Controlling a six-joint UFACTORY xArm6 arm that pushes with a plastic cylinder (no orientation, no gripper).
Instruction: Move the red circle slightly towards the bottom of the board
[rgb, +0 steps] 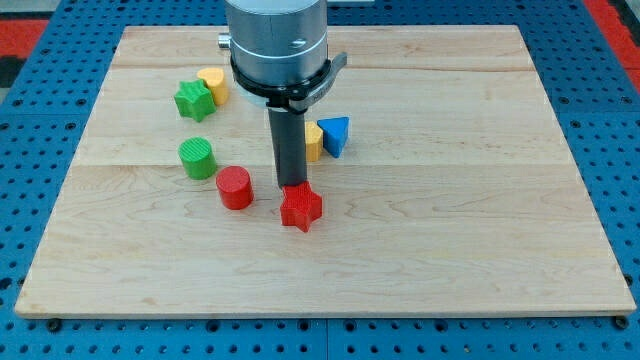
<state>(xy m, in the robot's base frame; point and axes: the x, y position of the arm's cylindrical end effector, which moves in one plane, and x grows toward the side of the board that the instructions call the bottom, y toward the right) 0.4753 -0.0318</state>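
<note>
The red circle (234, 187), a short upright cylinder, is seen on the wooden desk (480, 200), left of the board's middle. It is taken here as the landmark. The red star block (301, 208) lies just to the view's right of it and a little lower, apart from it. The green cylinder (197, 158) stands near it, up and to the view's left. Further up on that side, the green star block (194, 100) and a yellow block (213, 84) are touching each other. Well to the view's right and higher, a blue triangular block (336, 135) and a second yellow block (313, 141) are found, the latter partly hidden behind the rod.

No pincer is carried by this arm, so nothing is grasped or released; only a rod is there. My tip (291, 186) is placed to the view's right of the red circle, apart from it, at the upper edge of the red star.

The approach step is judged to be in hand: the circle is not yet contacted. For the next move, the tip should be brought to the circle's upper side, then pushed gently toward the view's bottom, without the star being disturbed.

The circle is round, so no pointing direction is shown; its only axis is vertical.
</note>
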